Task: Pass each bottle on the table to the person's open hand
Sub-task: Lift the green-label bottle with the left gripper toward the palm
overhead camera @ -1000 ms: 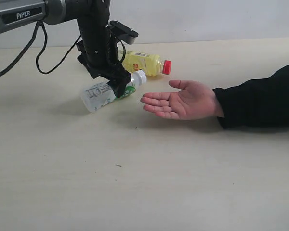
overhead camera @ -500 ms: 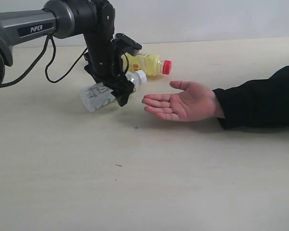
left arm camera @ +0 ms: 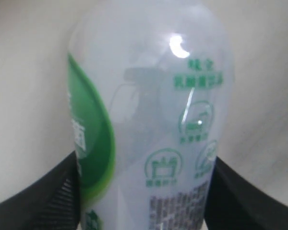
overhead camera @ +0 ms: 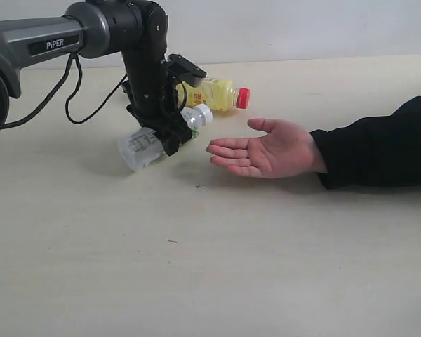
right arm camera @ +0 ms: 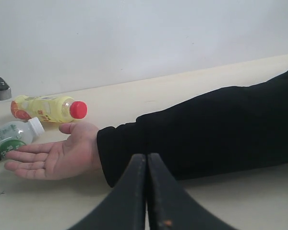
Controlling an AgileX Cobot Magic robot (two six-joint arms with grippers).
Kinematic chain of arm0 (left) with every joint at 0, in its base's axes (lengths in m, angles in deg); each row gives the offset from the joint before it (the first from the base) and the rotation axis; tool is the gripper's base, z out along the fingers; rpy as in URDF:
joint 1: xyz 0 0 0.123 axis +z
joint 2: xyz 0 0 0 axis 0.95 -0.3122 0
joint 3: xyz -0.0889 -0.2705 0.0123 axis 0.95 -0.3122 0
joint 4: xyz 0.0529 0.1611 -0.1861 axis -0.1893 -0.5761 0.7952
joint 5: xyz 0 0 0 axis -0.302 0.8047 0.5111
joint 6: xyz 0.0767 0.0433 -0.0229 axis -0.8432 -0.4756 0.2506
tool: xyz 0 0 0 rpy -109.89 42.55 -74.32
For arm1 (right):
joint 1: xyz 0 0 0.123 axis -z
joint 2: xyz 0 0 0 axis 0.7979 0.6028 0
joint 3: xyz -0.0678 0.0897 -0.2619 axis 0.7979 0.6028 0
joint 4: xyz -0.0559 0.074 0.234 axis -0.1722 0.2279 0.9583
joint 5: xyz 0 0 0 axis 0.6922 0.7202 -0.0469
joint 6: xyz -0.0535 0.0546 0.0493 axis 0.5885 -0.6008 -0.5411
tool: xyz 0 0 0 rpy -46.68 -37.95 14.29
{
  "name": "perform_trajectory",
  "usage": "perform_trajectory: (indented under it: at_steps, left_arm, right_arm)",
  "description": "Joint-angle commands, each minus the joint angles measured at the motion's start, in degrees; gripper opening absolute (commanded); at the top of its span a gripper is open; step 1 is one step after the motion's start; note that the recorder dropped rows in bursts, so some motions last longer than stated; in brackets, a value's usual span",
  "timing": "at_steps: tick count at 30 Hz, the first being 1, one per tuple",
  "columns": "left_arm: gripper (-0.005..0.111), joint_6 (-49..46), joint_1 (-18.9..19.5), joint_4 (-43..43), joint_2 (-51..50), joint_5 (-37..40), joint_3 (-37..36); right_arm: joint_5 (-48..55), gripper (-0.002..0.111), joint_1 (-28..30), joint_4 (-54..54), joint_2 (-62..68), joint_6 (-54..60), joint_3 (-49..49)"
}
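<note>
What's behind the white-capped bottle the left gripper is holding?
Behind the white-capped bottle, a yellow bottle lies on its side on the table, red cap visible. The left gripper and arm cover its base end, so anything there is hidden.

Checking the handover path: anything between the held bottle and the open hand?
Nothing visible. Only bare table separates the white-capped bottle, in the left gripper, from the open hand; the yellow bottle lies farther back.

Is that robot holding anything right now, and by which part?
Yes: the left end effector grips the white-capped bottle across its body, slightly toward the capped end.
</note>
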Motion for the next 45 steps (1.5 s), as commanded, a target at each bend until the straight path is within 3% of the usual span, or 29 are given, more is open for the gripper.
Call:
perform_trajectory:
  at_steps: [1,7,15,30,36,45]
  left_arm:
    - [0.000,1.1,-0.1,1.0,0.5,2.0,-0.1]
    - [0.000,6.8,-0.1,2.3,2.4,2.0,-0.1]
    - [0.000,9.5,-1.0,10.5,8.0,2.0,-0.1]
    - [0.000,17.6,-9.9,11.3,16.7,2.0,0.0]
    - [0.000,35.3,-11.6,11.5,16.9,2.0,0.0]
    - [0.000,43.8,-12.1,20.1,14.3,-1.8,0.0]
  right_arm:
    - [-0.5,0.000,0.3,0.0,-0.3,0.0,0.3]
    - [-0.5,0.000,0.3,0.0,-0.3,0.0,0.3]
    - [-0.5,0.000,0.3,0.0,-0.3,0.0,0.3]
    - [-0.5,0.000,0.3,0.0,-0.3,0.0,0.3]
    - [-0.5,0.000,0.3,0.0,-0.3,0.0,0.3]
    - [-0.5,0.000,0.3,0.0,-0.3,0.0,0.3]
